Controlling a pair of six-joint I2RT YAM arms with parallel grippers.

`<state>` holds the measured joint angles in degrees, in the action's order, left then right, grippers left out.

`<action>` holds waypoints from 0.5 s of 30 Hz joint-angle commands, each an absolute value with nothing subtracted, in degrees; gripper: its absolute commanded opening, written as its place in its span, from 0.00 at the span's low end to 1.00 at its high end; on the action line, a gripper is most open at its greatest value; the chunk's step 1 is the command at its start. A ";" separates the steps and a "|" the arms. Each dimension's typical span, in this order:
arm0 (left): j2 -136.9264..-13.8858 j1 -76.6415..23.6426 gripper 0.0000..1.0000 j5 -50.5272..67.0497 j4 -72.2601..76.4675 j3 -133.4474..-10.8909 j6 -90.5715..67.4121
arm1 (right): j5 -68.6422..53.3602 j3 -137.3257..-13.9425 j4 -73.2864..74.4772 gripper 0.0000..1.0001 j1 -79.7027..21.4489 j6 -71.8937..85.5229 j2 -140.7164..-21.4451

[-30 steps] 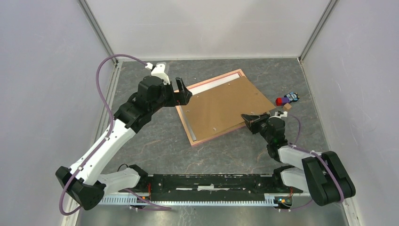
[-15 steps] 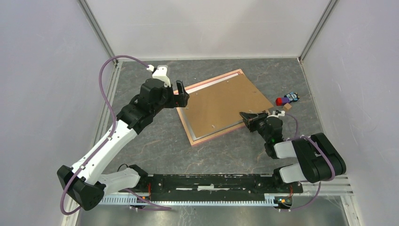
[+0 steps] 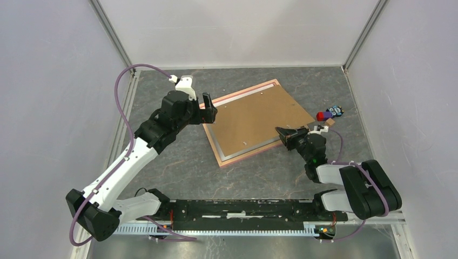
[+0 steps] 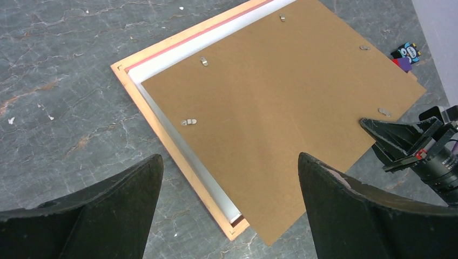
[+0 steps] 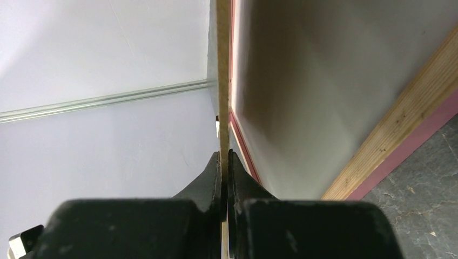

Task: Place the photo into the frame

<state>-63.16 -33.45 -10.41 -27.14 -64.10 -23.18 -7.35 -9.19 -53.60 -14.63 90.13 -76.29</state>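
The frame (image 3: 243, 157) lies back up and askew on the bench (image 3: 178, 162), in the middle and nearer the far edge than the near one. The photo (image 4: 178, 53) sits in it white side up and shows only as a white strip along the frame's far, left and near sides. The rest is covered by the brown backing board (image 3: 254, 118), which carries small metal clips (image 4: 189, 122) and is shifted toward the right edge of the bench. The left gripper (image 3: 209, 109) hangs over the frame's left corner with its jaws spread wide and nothing between them; the frame and photo lie below it. The right gripper (image 3: 280, 131) is clamped tight on the thin near-right edge of the backing board. Its wrist view shows that edge raised a little off the frame's pink rim. A few small toys (image 3: 329, 113) sit near the right edge of the bench, just beyond the board's right corner.
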 commanded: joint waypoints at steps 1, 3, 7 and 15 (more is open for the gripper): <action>-62.32 -33.14 1.00 -10.64 -24.78 -63.90 -20.65 | -6.44 -12.81 -55.30 0.00 -15.48 89.59 -73.97; -62.36 -33.10 1.00 -10.64 -24.71 -63.90 -20.69 | -6.06 -13.16 -55.34 0.00 -15.93 89.52 -74.69; -62.31 -33.09 1.00 -10.68 -24.77 -63.81 -20.73 | -5.27 -13.48 -56.20 0.00 -17.27 89.74 -77.36; -62.42 -33.07 1.00 -10.19 -24.75 -63.89 -20.83 | -2.80 -14.05 -57.66 0.00 -19.42 90.17 -82.73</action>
